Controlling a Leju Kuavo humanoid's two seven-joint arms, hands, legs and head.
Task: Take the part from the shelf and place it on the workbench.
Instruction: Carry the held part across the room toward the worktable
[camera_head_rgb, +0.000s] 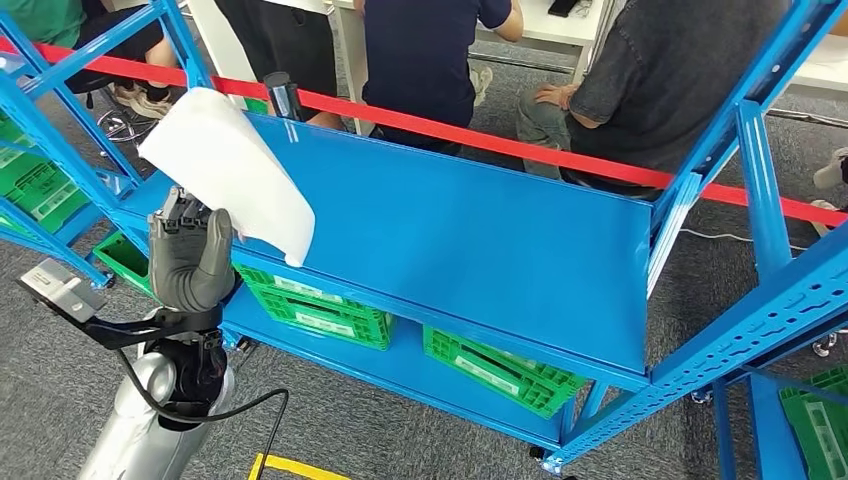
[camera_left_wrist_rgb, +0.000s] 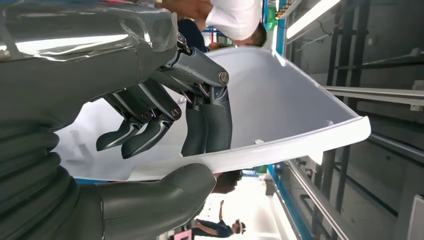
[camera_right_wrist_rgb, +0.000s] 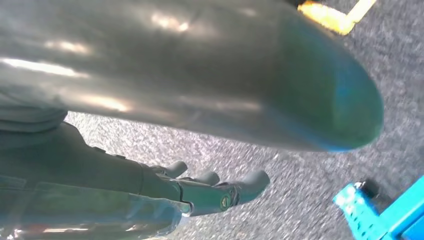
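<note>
Grey carpet (camera_head_rgb: 420, 440) runs under the blue shelf (camera_head_rgb: 480, 240) in front of you, with green crates (camera_head_rgb: 320, 305) on its lower level and a red tape (camera_head_rgb: 560, 155) stretched behind it, where people sit. Your left hand (camera_head_rgb: 188, 255) is raised at the shelf's left end and holds the part (camera_head_rgb: 230, 170), a white curved sheet, by its near edge (the rest of it juts up and over the corner of the top board, tilted). From the left wrist you see the thumb (camera_left_wrist_rgb: 165, 192) pressed under the sheet's rim and the dark fingers (camera_left_wrist_rgb: 207, 120) laid against its inner face, so the grip is closed on it. Your right hand (camera_right_wrist_rgb: 150, 192) hangs over the carpet, its fingers gently curled with nothing between them, near a blue shelf foot (camera_right_wrist_rgb: 372, 210).
</note>
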